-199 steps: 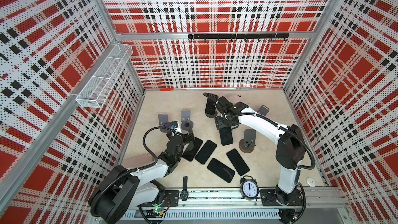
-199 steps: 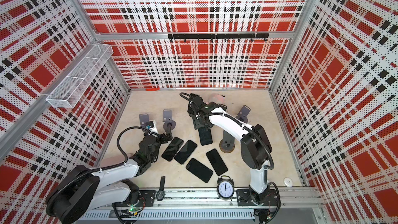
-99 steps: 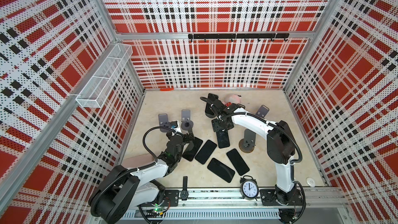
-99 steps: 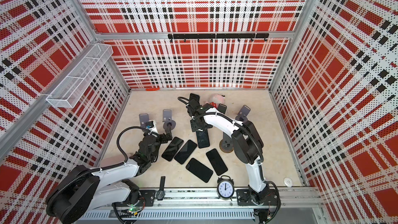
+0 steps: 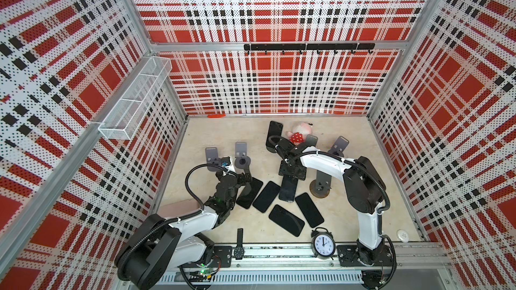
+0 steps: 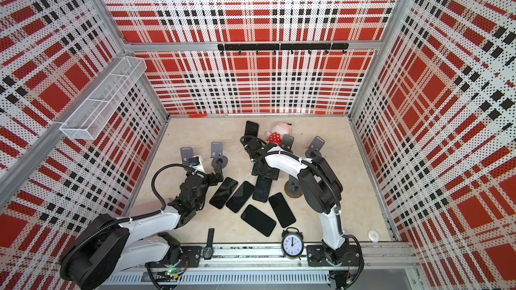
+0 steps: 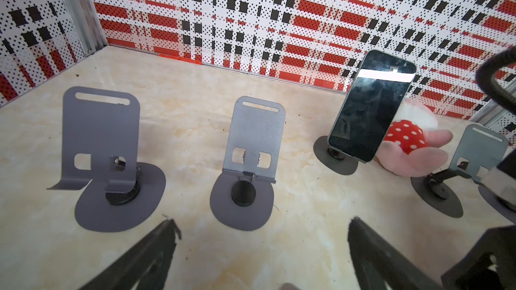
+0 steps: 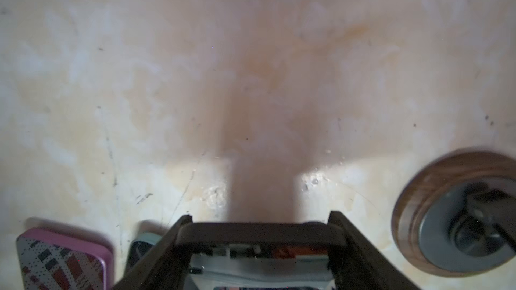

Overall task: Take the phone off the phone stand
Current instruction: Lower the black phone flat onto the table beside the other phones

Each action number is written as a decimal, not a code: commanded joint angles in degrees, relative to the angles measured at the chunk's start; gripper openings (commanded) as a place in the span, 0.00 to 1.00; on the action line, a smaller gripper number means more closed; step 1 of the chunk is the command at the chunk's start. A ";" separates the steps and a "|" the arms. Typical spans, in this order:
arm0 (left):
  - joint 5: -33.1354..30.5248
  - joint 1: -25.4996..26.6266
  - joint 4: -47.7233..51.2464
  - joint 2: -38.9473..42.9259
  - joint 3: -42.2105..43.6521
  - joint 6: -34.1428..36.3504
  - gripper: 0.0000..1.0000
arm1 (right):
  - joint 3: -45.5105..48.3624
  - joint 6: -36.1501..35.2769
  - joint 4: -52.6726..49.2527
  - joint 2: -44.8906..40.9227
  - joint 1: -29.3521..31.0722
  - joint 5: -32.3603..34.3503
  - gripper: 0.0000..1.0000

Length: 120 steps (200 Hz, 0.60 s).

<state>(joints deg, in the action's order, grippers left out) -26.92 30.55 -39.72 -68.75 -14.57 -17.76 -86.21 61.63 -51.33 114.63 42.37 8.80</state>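
In both top views a dark phone hangs from my right gripper, low over the middle of the table. In the right wrist view the right gripper is shut on the phone, one finger on each long edge. Another phone leans on a phone stand at the back. My left gripper stands open and empty in front of two bare stands.
Several black phones lie flat in the table's middle. A wood-based stand stands right of the held phone. A plush toy, a clock and a watch are also present. More bare stands stand at the back right.
My right gripper has carried the phone slightly toward the front, lower over the flat phones; its elbow swung left. The left arm has not moved.
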 commanded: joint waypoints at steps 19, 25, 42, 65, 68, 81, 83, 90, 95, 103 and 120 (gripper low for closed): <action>0.97 -0.66 0.09 -0.27 -1.68 -0.47 0.98 | 2.00 11.78 -1.07 -4.79 0.88 4.17 0.75; 1.31 -0.66 0.11 -0.36 -1.77 -0.51 0.98 | 2.69 12.47 -0.80 -5.18 0.87 4.28 0.74; 2.18 -0.65 0.12 -0.60 -1.87 -0.70 0.98 | 3.64 14.47 -1.46 -5.47 0.92 4.55 0.73; 1.61 -0.66 0.09 -0.91 -1.93 -0.70 0.98 | 3.34 15.79 -2.49 -4.36 0.88 4.63 0.73; 1.65 -0.66 0.16 -0.94 -1.95 -0.76 0.98 | 3.26 15.97 -2.60 -4.21 0.87 4.67 0.73; 1.95 -0.66 0.10 -0.79 -1.90 -0.79 0.98 | 2.94 16.80 -3.21 -3.73 0.89 5.12 0.73; 1.96 -0.66 0.09 -0.82 -1.87 -0.79 0.98 | 2.91 16.93 -3.35 -3.61 0.88 5.32 0.73; 1.75 -0.65 0.10 -0.69 -1.80 -0.74 0.98 | 2.65 17.54 -3.94 -3.51 0.87 5.82 0.73; 1.50 -0.66 0.09 -0.67 -1.74 -0.74 0.98 | 2.50 17.93 -4.28 -3.44 0.92 6.17 0.73; 1.43 -0.66 0.14 -0.70 -1.74 -0.86 0.98 | 2.47 18.37 -4.63 -3.35 0.87 7.01 0.73; 2.27 -0.71 0.09 -0.85 -1.87 -0.98 0.98 | 2.24 18.95 -5.45 -2.69 0.61 7.04 0.73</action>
<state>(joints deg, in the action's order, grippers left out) -25.47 30.41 -39.35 -69.32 -15.27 -18.22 -82.76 77.12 -54.15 111.33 42.94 13.21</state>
